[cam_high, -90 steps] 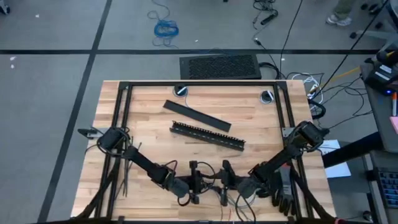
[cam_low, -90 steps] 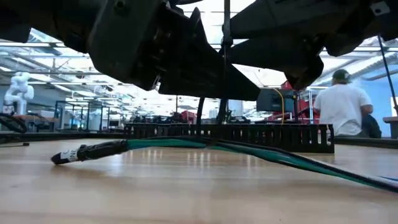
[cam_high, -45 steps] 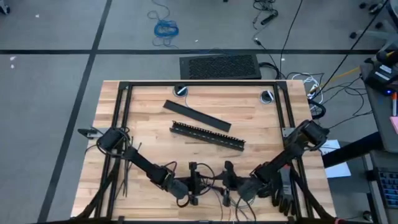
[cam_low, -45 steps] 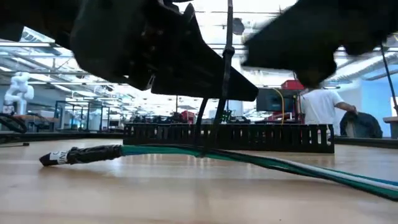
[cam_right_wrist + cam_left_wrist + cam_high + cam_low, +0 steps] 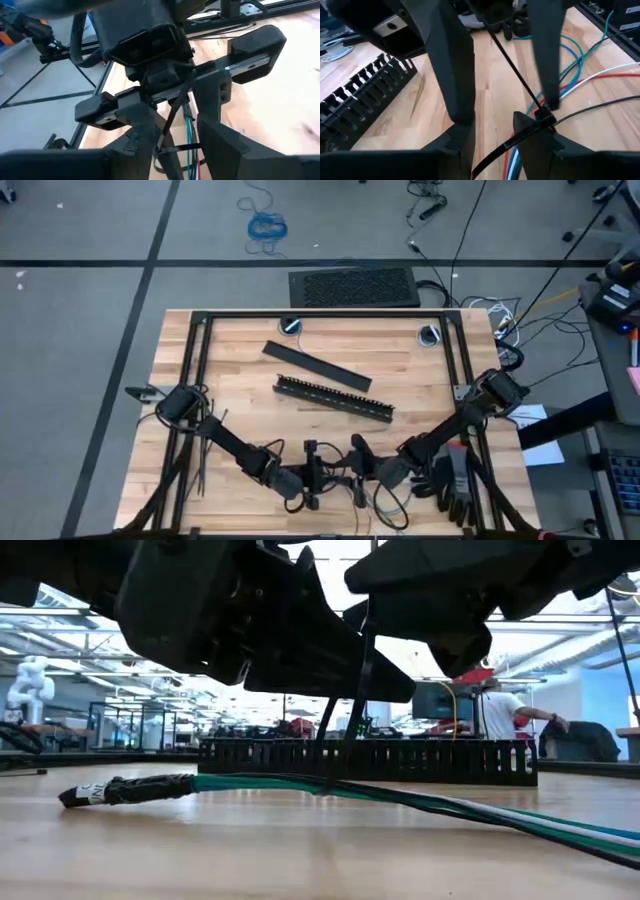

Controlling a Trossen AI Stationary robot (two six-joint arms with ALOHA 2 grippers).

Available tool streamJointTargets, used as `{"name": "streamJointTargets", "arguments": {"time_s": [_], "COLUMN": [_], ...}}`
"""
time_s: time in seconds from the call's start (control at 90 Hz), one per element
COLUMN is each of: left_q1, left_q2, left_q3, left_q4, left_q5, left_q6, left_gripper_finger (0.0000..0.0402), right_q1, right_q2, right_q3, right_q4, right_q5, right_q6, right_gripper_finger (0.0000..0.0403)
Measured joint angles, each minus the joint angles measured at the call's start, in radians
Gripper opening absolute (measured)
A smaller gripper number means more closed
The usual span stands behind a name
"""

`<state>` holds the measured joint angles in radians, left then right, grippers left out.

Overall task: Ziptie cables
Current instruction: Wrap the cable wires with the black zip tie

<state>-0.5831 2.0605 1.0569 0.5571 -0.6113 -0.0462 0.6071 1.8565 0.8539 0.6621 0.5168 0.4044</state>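
Note:
The cables, thin green, blue and pale wires with a black taped end, lie along the table near its front edge. One black ziptie is looped round them and rises almost straight up from its head. My left gripper is open and low over the bundle, with the ziptie strap running between its fingers. My right gripper is open and faces it from the right, and the upright strap passes between its fingers. In the high view the two grippers stand close together. My left gripper has the ziptie head lying beside one fingertip, with the strap passing through the gap; whether the finger touches it, I cannot tell. My right gripper straddles the upright strap, and one fingertip ends just above the head; touching or apart, I cannot tell.
A black slotted bar lies mid-table behind the cables, with a flat black bar beyond it. Spare zipties lie by the left arm. The black frame rims the table. A person is in the room behind.
My right gripper has moved toward the table's left, closing on my left gripper, and now covers the top of the upright ziptie. The cables have slid a little toward the table's left, taped end leading.

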Motion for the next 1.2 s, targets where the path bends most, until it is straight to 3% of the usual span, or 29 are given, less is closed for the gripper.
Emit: {"name": "streamJointTargets", "arguments": {"time_s": [0.133,0.189,0.411,0.578,0.944,1.056,1.2], "left_q1": [0.001,0.001,0.008,0.02,0.019,0.017,0.009], "left_q2": [0.0,0.0,0.0,0.0,0.0,0.0,-0.012], "left_q3": [0.0,0.0,0.0,0.0,0.001,0.001,0.001], "left_q4": [-0.001,-0.003,-0.017,-0.052,-0.23,-0.223,-0.232], "left_q5": [-0.009,-0.01,-0.01,0.005,-0.021,0.026,0.002], "left_q6": [0.0,0.0,-0.027,-0.078,-0.233,-0.238,-0.212], "left_gripper_finger": [0.0132,0.0132,0.0132,0.0132,0.0132,0.0132,0.0132], "right_q1": [0.009,0.01,0.006,0.008,0.023,0.033,0.042], "right_q2": [0.0,0.0,0.0,0.0,-0.001,-0.019,-0.065], "right_q3": [0.0,0.0,0.0,0.0,0.0,0.0,0.0], "right_q4": [0.005,0.008,-0.011,-0.034,-0.135,-0.171,-0.268], "right_q5": [-0.024,-0.023,-0.041,0.054,0.146,0.203,0.237], "right_q6": [-0.044,-0.055,-0.055,-0.058,0.013,0.014,0.056], "right_gripper_finger": [0.0026,0.0009,0.0003,0.0001,0.0,0.0,0.0]}}
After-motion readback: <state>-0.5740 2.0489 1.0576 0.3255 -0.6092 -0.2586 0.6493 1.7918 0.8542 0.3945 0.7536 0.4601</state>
